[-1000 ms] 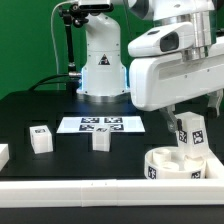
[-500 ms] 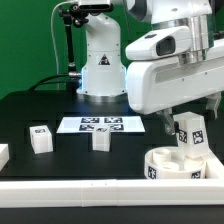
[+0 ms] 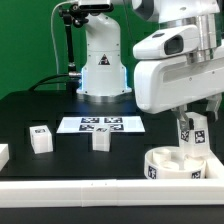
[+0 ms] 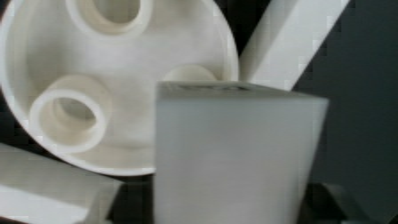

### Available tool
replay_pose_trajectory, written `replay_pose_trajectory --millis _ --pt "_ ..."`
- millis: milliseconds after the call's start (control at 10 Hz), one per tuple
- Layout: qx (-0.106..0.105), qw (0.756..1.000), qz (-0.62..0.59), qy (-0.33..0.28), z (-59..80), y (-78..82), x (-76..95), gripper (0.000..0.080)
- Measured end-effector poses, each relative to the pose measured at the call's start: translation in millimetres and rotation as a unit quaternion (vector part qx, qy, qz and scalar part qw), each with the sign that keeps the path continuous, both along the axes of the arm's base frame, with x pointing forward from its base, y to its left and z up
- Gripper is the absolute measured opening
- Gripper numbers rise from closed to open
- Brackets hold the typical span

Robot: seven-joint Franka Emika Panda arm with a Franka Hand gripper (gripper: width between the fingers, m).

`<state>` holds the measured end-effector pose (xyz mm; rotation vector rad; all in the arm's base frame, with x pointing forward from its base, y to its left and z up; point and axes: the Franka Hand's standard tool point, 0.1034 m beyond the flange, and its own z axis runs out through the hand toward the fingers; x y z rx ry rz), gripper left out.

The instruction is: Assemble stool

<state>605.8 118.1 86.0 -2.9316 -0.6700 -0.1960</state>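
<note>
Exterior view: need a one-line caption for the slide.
Panda gripper shut on an upright tagged leg at the round seat, two loose legs on the black table near the marker board.

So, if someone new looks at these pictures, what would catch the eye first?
First comes the big white arm on the exterior view's right: its gripper is shut on an upright leg over the round seat. Next, one loose leg and a second loose leg stand on the black table, in front of the marker board.
</note>
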Motion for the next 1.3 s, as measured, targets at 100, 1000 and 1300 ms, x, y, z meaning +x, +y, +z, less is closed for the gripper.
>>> replay_pose_trajectory --millis 100,1000,1300 --pt "0.000 1.000 -0.004 0.001 0.2 -0.3 0.1 0.0341" --pt "0.038 0.969 -0.240 0.034 0.1 -10.1 1.9 0.0341" --pt "0.065 0.924 -0.373 0.050 -0.5 -14.6 0.7 0.0341"
